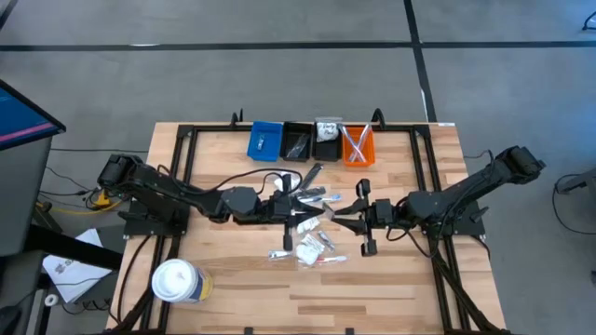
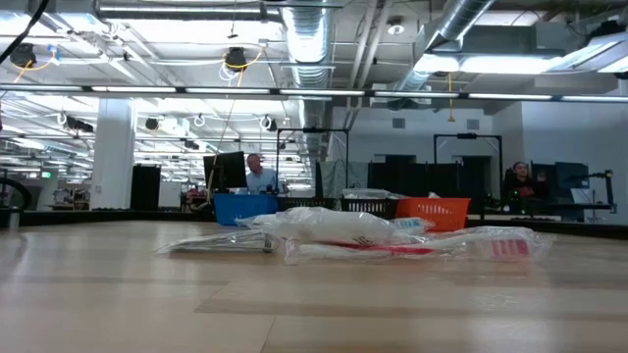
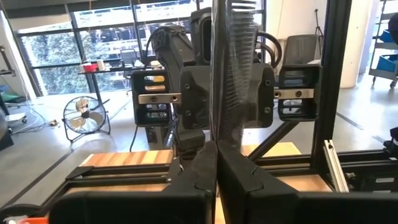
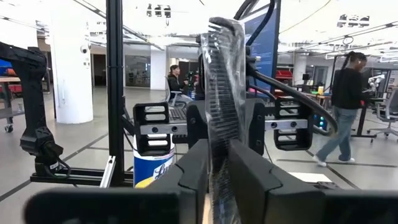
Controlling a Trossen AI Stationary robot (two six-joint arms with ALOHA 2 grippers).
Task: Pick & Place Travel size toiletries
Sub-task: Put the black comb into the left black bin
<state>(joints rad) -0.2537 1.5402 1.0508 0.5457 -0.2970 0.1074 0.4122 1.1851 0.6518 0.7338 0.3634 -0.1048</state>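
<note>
High view: both arms reach in to mid-table and meet nose to nose. I read the left gripper (image 1: 296, 210) and the right gripper (image 1: 341, 217) as just beside each other above the table (image 1: 400, 288), at the right edge of the loose pile of toiletries (image 1: 313, 249).

Left wrist view: my left fingers (image 3: 186, 180) are pressed together on a black comb (image 3: 233, 74) in a clear wrapper. The comb stands upright out of the clamp, with the other arm's gripper right behind it.

Right wrist view: the same comb also stands between the right fingers (image 4: 255, 168). They look slightly apart, and a thin sliver of light shows along one side of the wrapper. I log that hand as loose around the comb, not pinching it.

Low view: neither gripper shows. The pile lies flat on the wood: clear sachets, a red-and-white stick, something dark at one end.

High view, rest of the table: a row of bins along the far edge, blue bin (image 1: 265, 140), black bin (image 1: 298, 141), a second black bin (image 1: 328, 147) with white packets in it, and orange bin (image 1: 358, 149) with sticks inside. A white tub (image 1: 177, 281) sits at the near left corner, well apart from the pile.
</note>
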